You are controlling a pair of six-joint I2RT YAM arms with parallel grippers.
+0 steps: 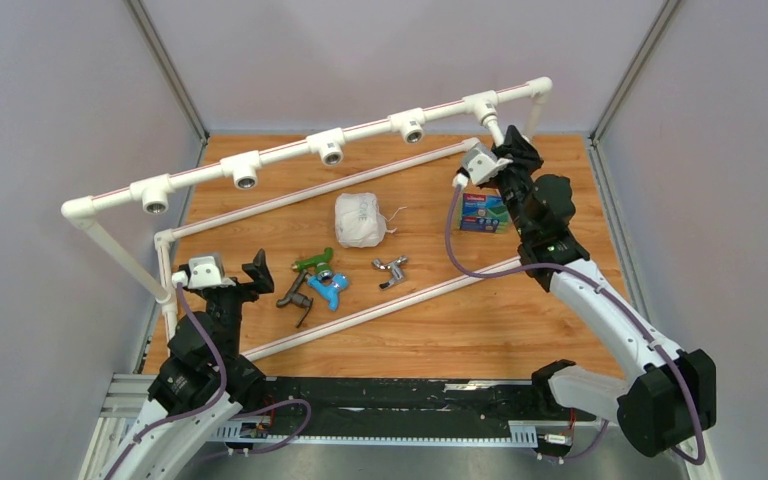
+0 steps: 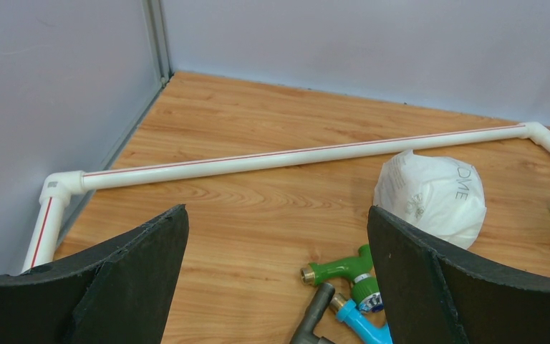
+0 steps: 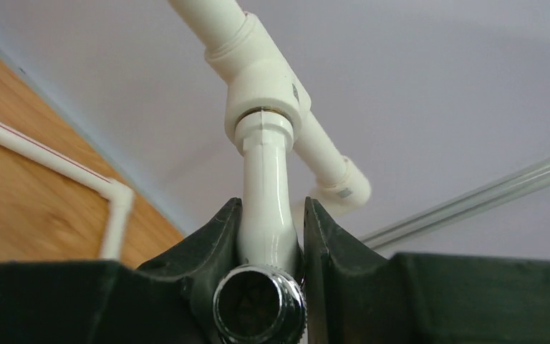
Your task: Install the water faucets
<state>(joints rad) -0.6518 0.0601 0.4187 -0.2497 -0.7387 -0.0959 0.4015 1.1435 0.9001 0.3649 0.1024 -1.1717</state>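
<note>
**One faucet going in, four waiting on the desk**

At the upper right of the top view, the right pincer is clenching on the white faucet. The faucet's smooth, glossy plastic neck is sitting in the rightmost tee fitting of the raised PVC pipe frame. A thin brass-coloured seam is showing at the joint, so the faucet looks seated or nearly so. How tight the thread is, I cannot tell. A bright chrome ring at the faucet's near end is facing the wrist camera.

The other four threaded sockets along the rail are standing empty, their metal-lined mouths pointing forward. Four faucets are lying loose at mid-frame on the wood-grain desk. The green faucet, blue faucet and dark grey faucet are bunched close together. The chrome faucet is lying apart to their right. By that count, roughly one fifth of the job is underway and the rest is not yet begun.

At the lower left, the left pincer is hovering released near the bunch, its matte black pads spread wide and gripping nothing.

A crumpled white bag and a blue-green packet are also lying on the desk.
</note>
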